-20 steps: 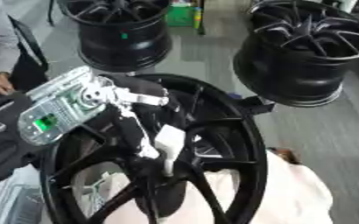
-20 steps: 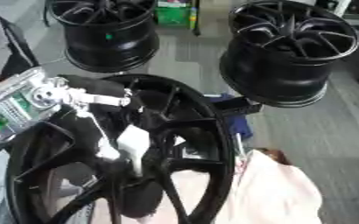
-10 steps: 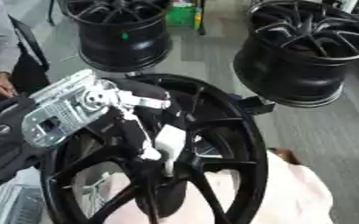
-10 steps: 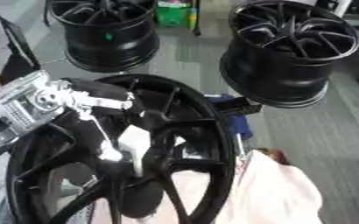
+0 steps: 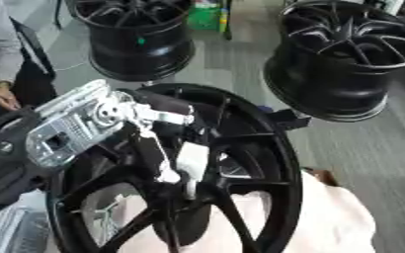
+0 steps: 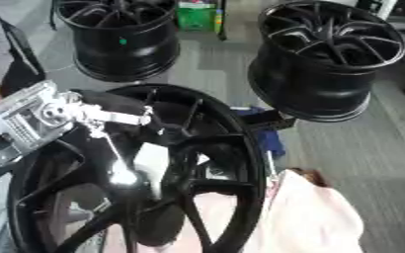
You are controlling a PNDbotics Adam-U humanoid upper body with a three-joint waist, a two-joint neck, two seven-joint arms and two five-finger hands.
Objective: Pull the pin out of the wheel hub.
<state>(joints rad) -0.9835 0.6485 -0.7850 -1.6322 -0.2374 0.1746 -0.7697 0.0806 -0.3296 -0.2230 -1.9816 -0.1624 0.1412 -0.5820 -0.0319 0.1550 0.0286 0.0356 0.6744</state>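
Note:
A large black spoked wheel hub [image 5: 266, 163] lies in front of me on a pale pink cloth. At its centre stands a white pin [image 5: 191, 160] with a thin stem running down into the hub's middle. My left hand [image 5: 76, 129], silver and black, reaches in from the left, and its dark fingers [image 5: 150, 150] curl down against the pin's left side, pinching it. The same pin [image 6: 150, 165] shows white between the spokes in the right eye view. My right hand shows in no view.
Two more black wheels stand behind, one at the back left [image 5: 141, 34] and one at the back right [image 5: 353, 64]. The pink cloth [image 5: 336, 217] spreads to the lower right. A small blue object [image 6: 273, 143] lies by the rim. Grey floor lies between the wheels.
The left hand's wrist has turned slightly but the view has not shifted. The fingers stay at the white pin, which sits in about the same place.

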